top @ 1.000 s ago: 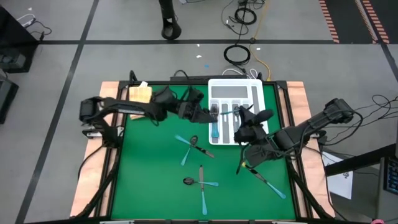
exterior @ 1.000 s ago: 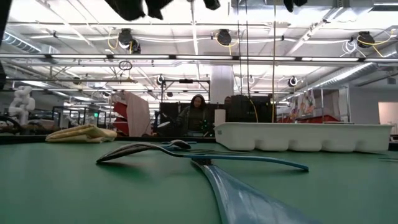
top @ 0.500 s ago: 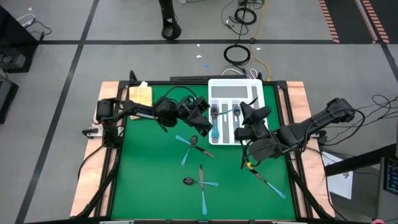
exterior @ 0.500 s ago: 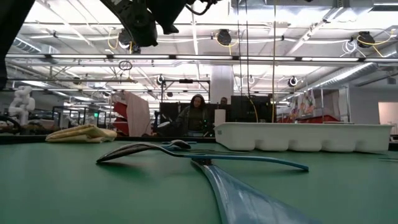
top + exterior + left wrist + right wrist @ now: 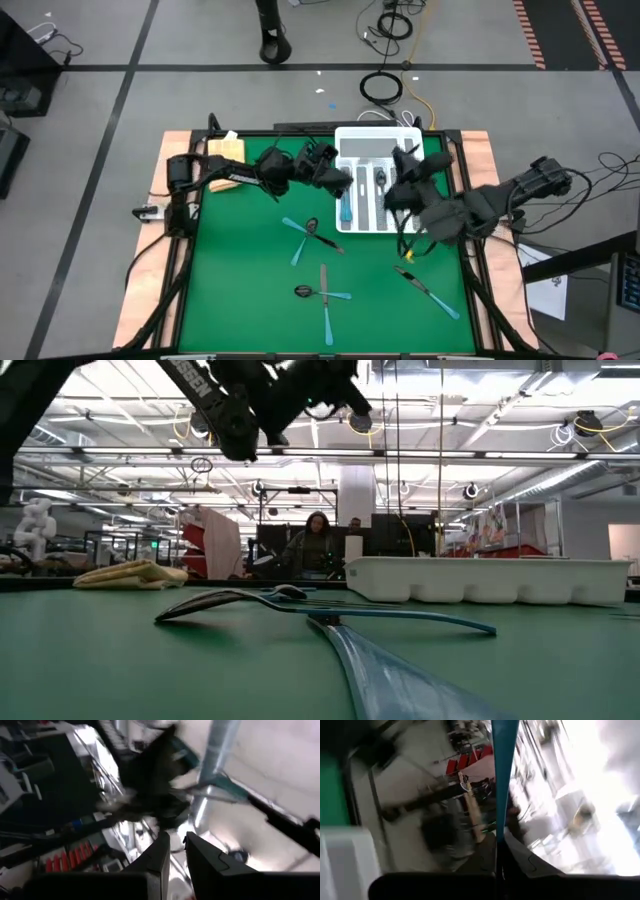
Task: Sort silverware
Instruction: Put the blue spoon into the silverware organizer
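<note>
tray (image 5: pixel 410 140): blue-handled utensil (image 5: pixel 345 209) left slot | dark pieces, middle slots

Industrial lab – ceiling trusses (image 5: pixel 480 455), taped floor (image 5: pixel 100 120), cables (image 5: pixel 385 88).

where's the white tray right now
In the high view the white tray sits at the far edge of the green mat, right of centre, between the left gripper and the right gripper.

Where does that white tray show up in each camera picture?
High view: white tray upper middle, at the mat's far edge.
Low view: right of centre.
Left wrist view: not in it.
Right wrist view: probably the white block.
Shared landmark: green mat.
</note>
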Robot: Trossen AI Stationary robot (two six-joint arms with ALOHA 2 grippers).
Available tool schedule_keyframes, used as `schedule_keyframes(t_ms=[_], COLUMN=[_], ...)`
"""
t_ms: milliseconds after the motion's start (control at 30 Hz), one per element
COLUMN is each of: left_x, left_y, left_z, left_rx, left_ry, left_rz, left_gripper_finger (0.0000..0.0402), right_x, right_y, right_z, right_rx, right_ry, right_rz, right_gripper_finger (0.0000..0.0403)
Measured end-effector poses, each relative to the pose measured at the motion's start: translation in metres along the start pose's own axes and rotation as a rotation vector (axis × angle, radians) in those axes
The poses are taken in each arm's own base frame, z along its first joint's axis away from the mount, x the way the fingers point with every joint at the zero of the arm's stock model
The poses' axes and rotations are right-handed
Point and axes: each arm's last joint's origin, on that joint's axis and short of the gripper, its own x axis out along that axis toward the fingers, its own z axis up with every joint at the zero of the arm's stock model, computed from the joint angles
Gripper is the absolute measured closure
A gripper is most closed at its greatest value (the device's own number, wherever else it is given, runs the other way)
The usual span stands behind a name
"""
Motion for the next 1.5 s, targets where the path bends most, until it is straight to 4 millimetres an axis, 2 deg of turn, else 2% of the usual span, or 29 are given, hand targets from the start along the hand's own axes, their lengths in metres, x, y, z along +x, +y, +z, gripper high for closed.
schedule_keyframes(t_ms=[100, 267, 367, 467, 533, 600, 700, 767, 833, 933, 1033, 1133, 1233, 1333, 1500], left_x=[-0.001, 0.001, 0.000, -0.002, -0.004, -0.006, -0.009, -0.009, -0.008, -0.009, -0.015, -0.021, -0.017, -0.007, 0.005], left_y=[0.010, 0.008, 0.003, 0.000, 0.001, 0.000, -0.002, -0.004, -0.006, -0.002, 0.011, 0.020, 0.022, 0.020, 0.015], left_z=[0.000, -0.003, 0.000, 0.004, 0.006, 0.008, 0.011, 0.012, 0.011, 0.012, 0.020, 0.026, 0.027, 0.025, 0.022], left_rx=[-0.025, 0.007, 0.035, 0.062, 0.055, 0.060, 0.080, 0.127, 0.178, 0.224, 0.338, 0.493, 0.636, 0.617, 0.480], left_ry=[-0.049, -0.051, -0.052, -0.060, -0.064, -0.053, -0.024, 0.014, 0.063, 0.092, 0.117, 0.182, 0.238, 0.224, 0.193], left_rz=[0.011, -0.009, -0.013, -0.016, -0.005, -0.003, 0.008, 0.016, 0.015, 0.057, 0.185, 0.255, 0.270, 0.260, 0.234], left_gripper_finger=[0.0336, 0.0336, 0.0336, 0.0336, 0.0336, 0.0336, 0.0336, 0.0336, 0.0336, 0.0336, 0.0336, 0.0336, 0.0336, 0.0336, 0.0336], right_x=[0.007, 0.007, 0.004, 0.004, 0.003, 0.002, 0.000, 0.002, 0.006, 0.011, 0.014, 0.017, 0.021, 0.025, 0.028], right_y=[-0.011, -0.007, 0.004, 0.024, 0.040, 0.054, 0.075, 0.093, 0.099, 0.094, 0.089, 0.089, 0.095, 0.099, 0.102], right_z=[-0.004, -0.028, -0.045, -0.061, -0.073, -0.087, -0.124, -0.141, -0.149, -0.146, -0.142, -0.141, -0.139, -0.138, -0.137], right_rx=[0.289, 0.581, 0.766, 0.987, 1.142, 1.317, 1.578, 1.571, 1.620, 1.604, 1.590, 1.648, 1.666, 1.669, 1.660], right_ry=[-0.031, -0.079, -0.097, -0.152, -0.254, -0.454, -0.797, -0.904, -0.966, -1.162, -1.299, -1.288, -1.237, -1.205, -1.190], right_rz=[0.049, 0.160, 0.190, 0.238, 0.292, 0.341, 0.321, 0.368, 0.455, 0.576, 0.702, 0.759, 0.771, 0.774, 0.773], right_gripper_finger=[0.0403, 0.0403, 0.0403, 0.0403, 0.0403, 0.0402, 0.0402, 0.0402, 0.0402, 0.0402, 0.0402, 0.0402, 0.0402, 0.0402, 0.0402])
